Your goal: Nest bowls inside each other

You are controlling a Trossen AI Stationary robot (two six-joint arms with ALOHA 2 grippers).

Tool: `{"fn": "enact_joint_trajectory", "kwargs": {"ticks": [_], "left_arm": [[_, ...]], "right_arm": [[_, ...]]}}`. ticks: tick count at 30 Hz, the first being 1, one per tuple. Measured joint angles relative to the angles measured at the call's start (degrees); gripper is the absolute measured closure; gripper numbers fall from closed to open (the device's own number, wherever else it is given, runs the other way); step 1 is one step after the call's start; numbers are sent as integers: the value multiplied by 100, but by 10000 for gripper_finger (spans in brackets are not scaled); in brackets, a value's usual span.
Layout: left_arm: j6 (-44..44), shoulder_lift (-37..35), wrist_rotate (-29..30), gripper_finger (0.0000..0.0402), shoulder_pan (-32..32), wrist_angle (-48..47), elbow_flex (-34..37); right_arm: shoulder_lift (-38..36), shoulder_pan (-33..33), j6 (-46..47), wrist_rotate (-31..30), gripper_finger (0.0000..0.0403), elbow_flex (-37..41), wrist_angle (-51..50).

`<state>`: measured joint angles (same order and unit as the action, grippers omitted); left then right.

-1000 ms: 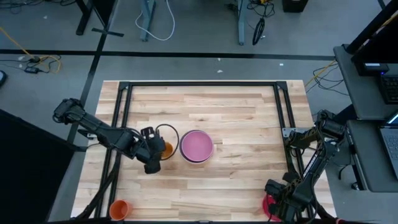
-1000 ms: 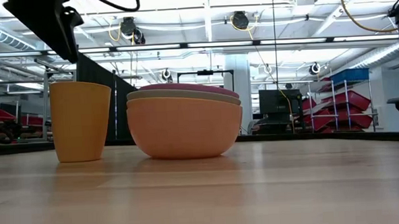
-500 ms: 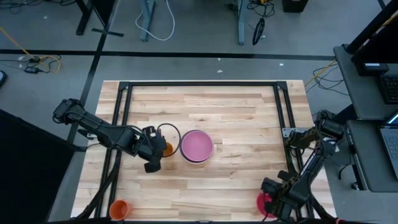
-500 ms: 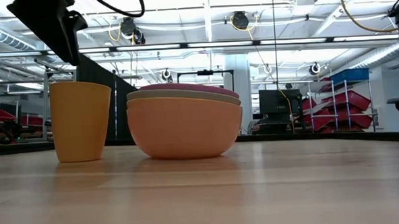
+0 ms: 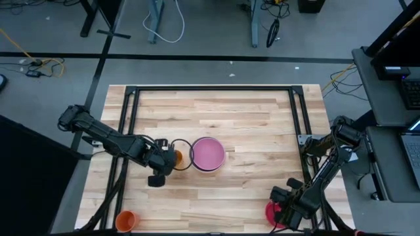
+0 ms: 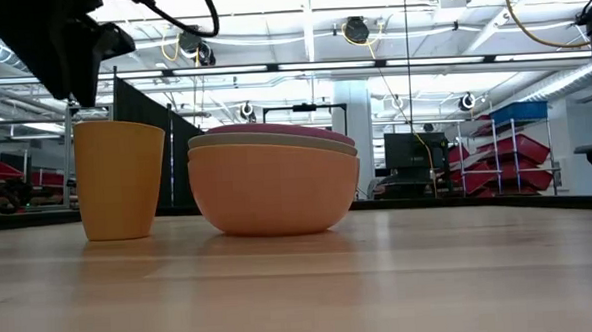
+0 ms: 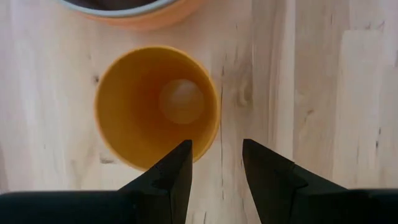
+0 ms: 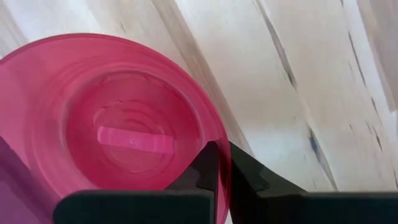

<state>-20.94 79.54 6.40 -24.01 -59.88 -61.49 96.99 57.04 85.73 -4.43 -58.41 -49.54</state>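
An orange bowl point(image 6: 272, 192) stands on the table's middle, with a grey bowl point(image 6: 275, 144) and a pink bowl point(image 5: 208, 154) nested in it. An amber cup point(image 7: 155, 106) stands upright just left of the stack. My left gripper point(image 7: 216, 152) hangs open above the cup's rim, pointing down and clear of it. Near the front right edge, my right gripper point(image 8: 219, 152) is shut on a magenta bowl point(image 5: 274, 214). My right gripper pinches the magenta bowl's rim point(image 8: 211, 127), one finger inside the bowl and one outside. The fingers come from above, pointing down. The bowl sits mouth up; whether its base is on the table I cannot tell.
A small orange cup point(image 5: 126, 219) stands at the table's front left corner. A black metal frame point(image 5: 128, 131) runs along the table's left, far and right sides. Bare wood lies between the stack and the magenta bowl.
My right gripper has gone toward the table's left along the near edge, taking the magenta bowl with it. My left gripper has rolled about its own axis and shifted slightly above the amber cup, staying open.
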Motion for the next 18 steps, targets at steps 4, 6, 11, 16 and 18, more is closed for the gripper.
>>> {"fn": "enact_joint_trajectory", "kwargs": {"ticks": [4,6,11,16,18], "left_arm": [[189,176,-2,274,0,128,0],[234,258,2,274,25,129,0],[254,341,24,274,120,141,0],[339,346,43,274,155,215,0],[356,346,73,274,155,240,0]], "right_arm": [[-2,-174,-270,-61,403,0,84],[-2,-272,-428,-72,403,0,119],[-35,-635,-986,-357,403,-54,43],[-108,-1143,-1874,-952,402,-681,-686],[-114,-1382,-2291,-1255,402,-1170,-1231]]}}
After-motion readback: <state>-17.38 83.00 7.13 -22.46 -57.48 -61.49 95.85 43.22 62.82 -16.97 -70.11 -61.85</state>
